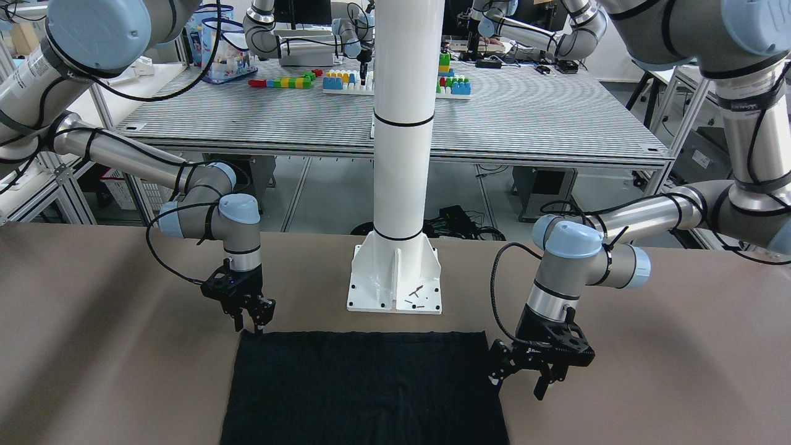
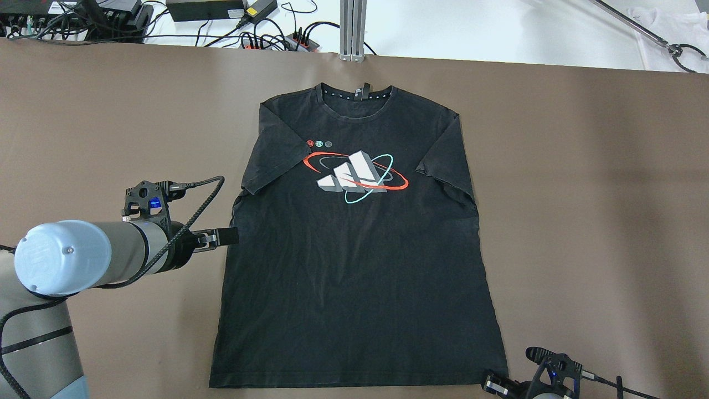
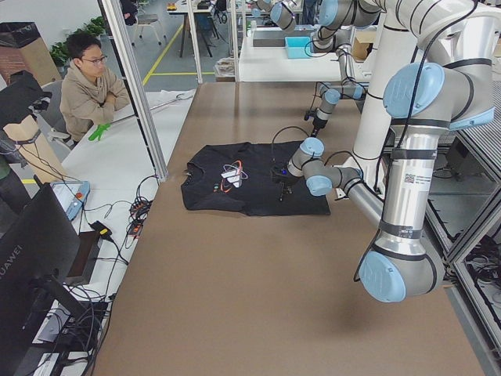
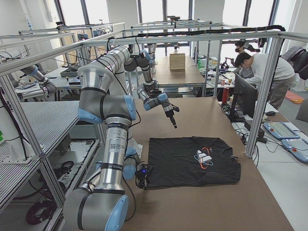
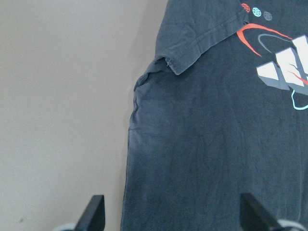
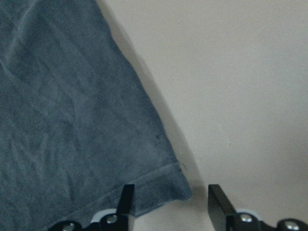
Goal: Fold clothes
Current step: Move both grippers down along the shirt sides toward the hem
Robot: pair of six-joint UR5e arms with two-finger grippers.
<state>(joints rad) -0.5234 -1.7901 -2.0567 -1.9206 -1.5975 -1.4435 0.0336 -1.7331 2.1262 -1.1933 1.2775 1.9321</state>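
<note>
The wide brown table [image 2: 581,194] is carrying one black short-sleeved cotton T-shirt [image 2: 354,288] with a white, red and turquoise print on the chest. The shirt is lying flat and face up in the middle of the table. Its long axis is running from near to far. The hem is lying on the near side, towards the robot, and the collar is pointing to the far side.

The left gripper [image 5: 173,219] is hovering at the left side edge of the shirt, about half way along the body and a little nearer than the left sleeve [image 5: 202,43]. Its jaws are standing wide apart and are holding nothing. In the wrist view one finger is showing over the bare table and the other over the cloth, so the edge is passing between them.

The right gripper [image 6: 171,207] is hovering at the near right hem corner [image 6: 180,190]. Its jaws are also parted, less widely, and are empty. The corner is lying just ahead of the gap between them. I cannot tell whether the tips are touching the cloth.

In my judgement the right arm is the one better placed for a first grasp, because a corner is lying directly before its jaws. The left jaws are facing only a straight edge, far from the near left corner.
</note>
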